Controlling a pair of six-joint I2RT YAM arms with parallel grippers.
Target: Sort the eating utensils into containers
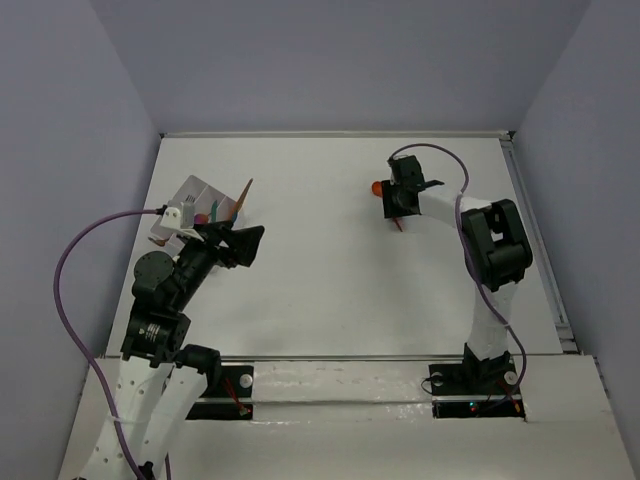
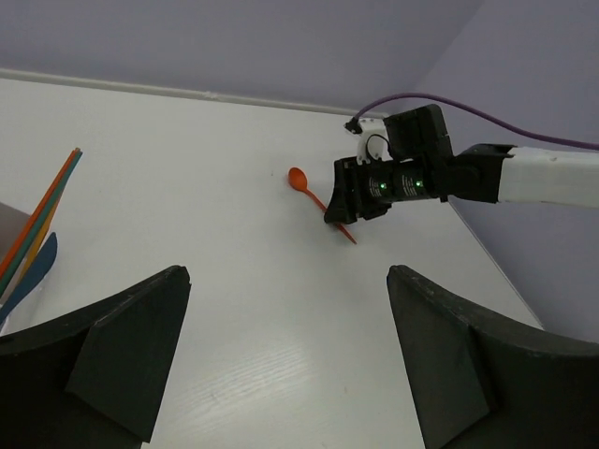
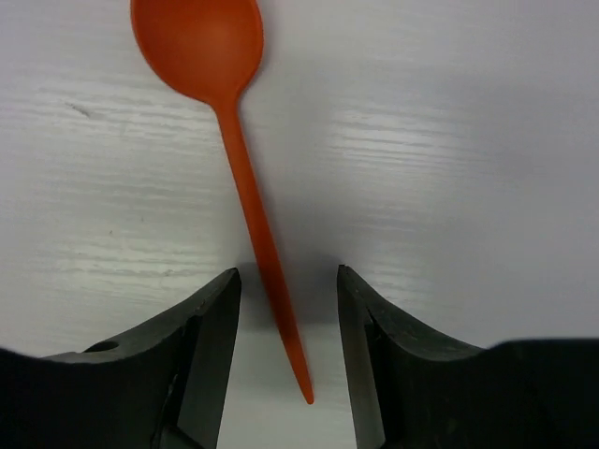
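Note:
An orange-red spoon (image 3: 241, 168) lies flat on the white table, bowl away from my right gripper; it also shows in the top view (image 1: 379, 188) and the left wrist view (image 2: 309, 189). My right gripper (image 3: 285, 290) is open, low over the spoon, its two fingers either side of the handle without touching it. My left gripper (image 2: 285, 309) is open and empty above bare table. The white tray (image 1: 190, 190) sits at the far left with several coloured utensils (image 1: 215, 210) in it. Orange and blue utensil ends (image 2: 37, 234) show at the left edge of the left wrist view.
The right arm (image 2: 487, 178) with its purple cable (image 2: 440, 98) reaches across the far right of the table. Walls close the table at the back and both sides. The tray stands just beyond the left arm's wrist (image 1: 215, 245).

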